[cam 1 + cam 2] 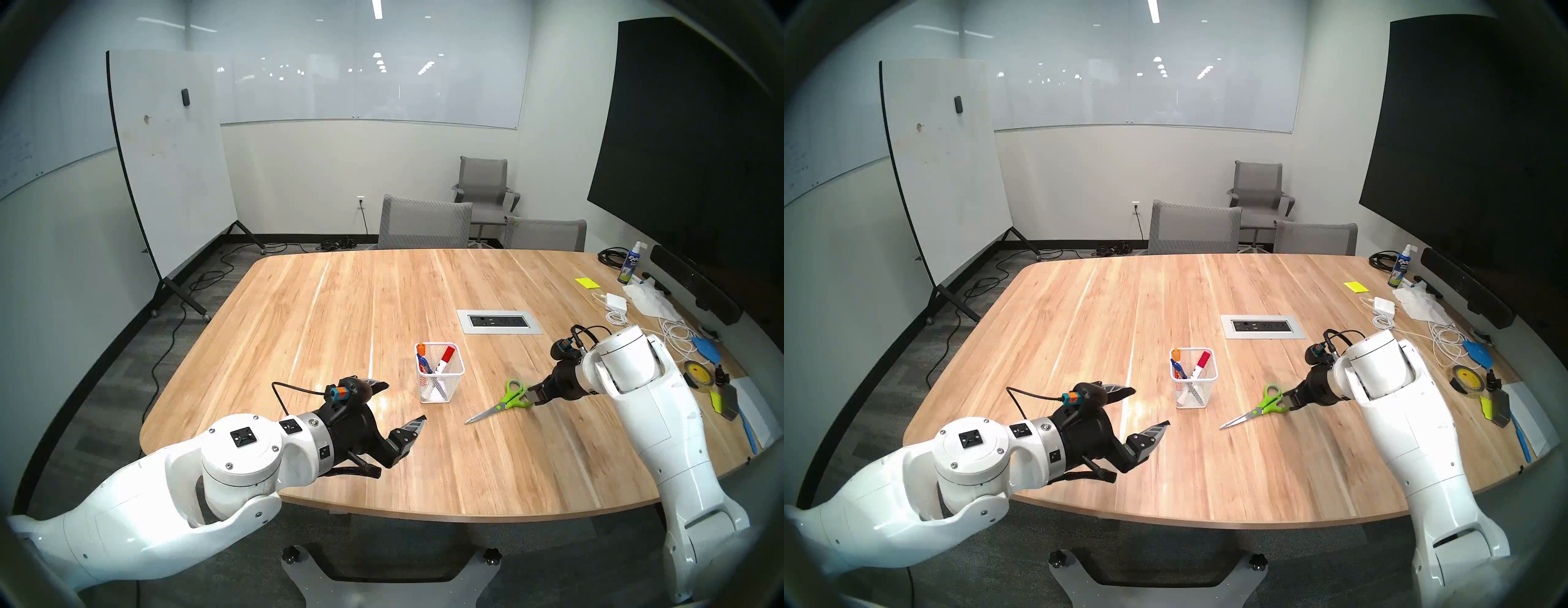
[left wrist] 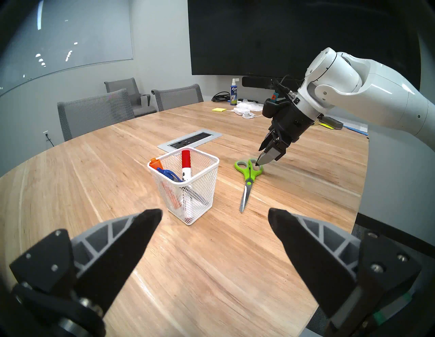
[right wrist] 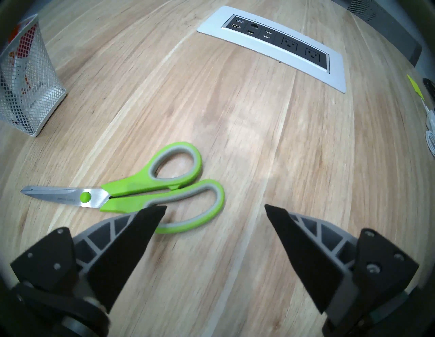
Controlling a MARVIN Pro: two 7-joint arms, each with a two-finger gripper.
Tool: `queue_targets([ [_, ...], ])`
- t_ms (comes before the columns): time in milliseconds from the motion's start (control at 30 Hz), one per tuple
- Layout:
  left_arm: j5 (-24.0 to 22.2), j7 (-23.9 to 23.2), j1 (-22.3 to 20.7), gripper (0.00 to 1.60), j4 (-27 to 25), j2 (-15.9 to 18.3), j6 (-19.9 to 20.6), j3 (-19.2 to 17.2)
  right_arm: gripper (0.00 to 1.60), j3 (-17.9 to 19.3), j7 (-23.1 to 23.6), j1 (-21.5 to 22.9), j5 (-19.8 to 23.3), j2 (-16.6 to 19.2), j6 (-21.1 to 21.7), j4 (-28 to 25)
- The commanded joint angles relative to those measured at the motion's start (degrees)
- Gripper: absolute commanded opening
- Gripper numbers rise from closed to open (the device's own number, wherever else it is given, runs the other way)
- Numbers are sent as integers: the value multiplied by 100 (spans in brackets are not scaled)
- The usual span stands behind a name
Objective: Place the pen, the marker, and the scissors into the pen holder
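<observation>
On the wooden table [image 1: 339,305] the pen holder [image 1: 441,384] already stands with the pen [image 2: 168,174] and a red-capped marker [image 2: 186,164] inside. Only the scissors [image 3: 150,188] remain, lying flat to its right. My right gripper [image 3: 215,207], spread wide and empty, hovers by their near handle loop; next I judge I must straddle the handle and close. My left gripper [image 2: 215,213] waits wide, empty.

Cut off at right wrist view's upper-left edge: white wire-mesh pen holder [image 3: 30,89]; contents blurred behind mesh.
</observation>
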Motion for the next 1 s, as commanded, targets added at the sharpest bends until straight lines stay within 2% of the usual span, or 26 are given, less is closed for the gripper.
queue_targets([
  [0,-12,-5,-13,160,-87,-17,-45,-28,160,25,16,101,1,23,-12,-64],
  [967,-12,-5,-15,160,-87,-17,-44,-27,160,-32,6,331,-98,31,-12,97],
])
